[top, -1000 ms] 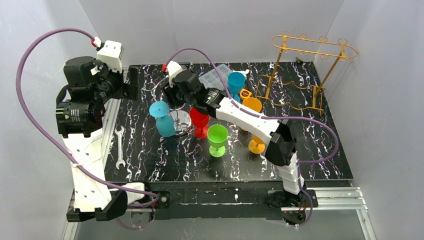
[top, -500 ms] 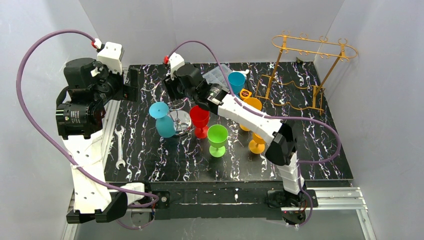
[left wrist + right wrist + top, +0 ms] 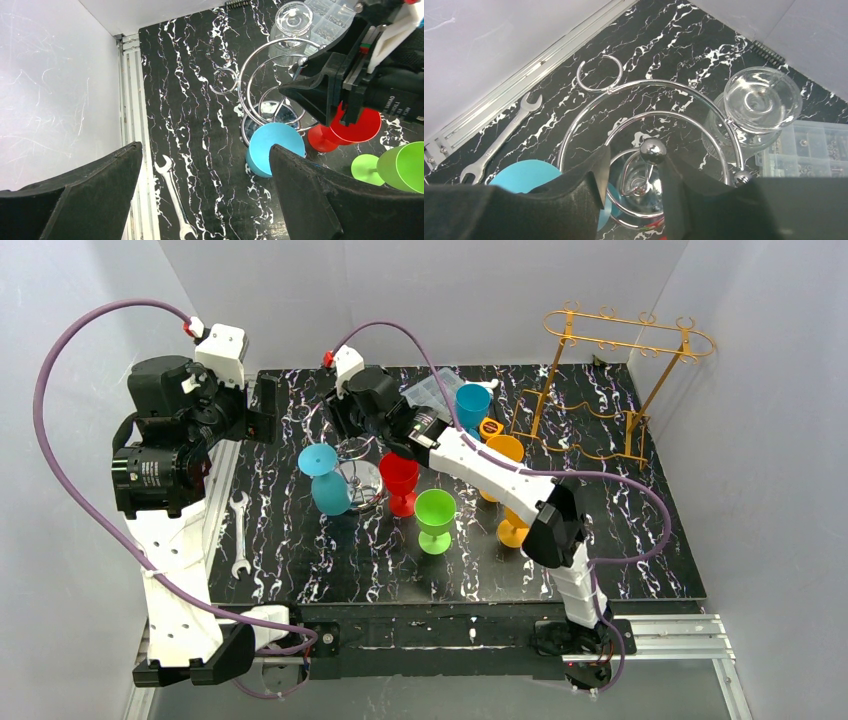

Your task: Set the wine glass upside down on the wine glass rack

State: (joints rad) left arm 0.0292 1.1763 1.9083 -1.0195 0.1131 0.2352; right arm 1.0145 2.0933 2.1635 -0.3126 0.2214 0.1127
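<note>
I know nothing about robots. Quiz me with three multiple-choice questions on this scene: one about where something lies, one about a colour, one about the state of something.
1. Where does the wrench lie?
A) by the table at its left edge
B) under the tall rack
C) inside a green glass

2. What colour is the tall rack at the far right?
A) silver
B) gold
C) black

3. How is the left gripper?
A) shut on the wrench
B) shut on a red glass
C) open and empty

Answers: 1 A, it lies flat at the left rim. 2 B, its frame is gold. 3 C, its fingers stand wide apart with nothing between.
</note>
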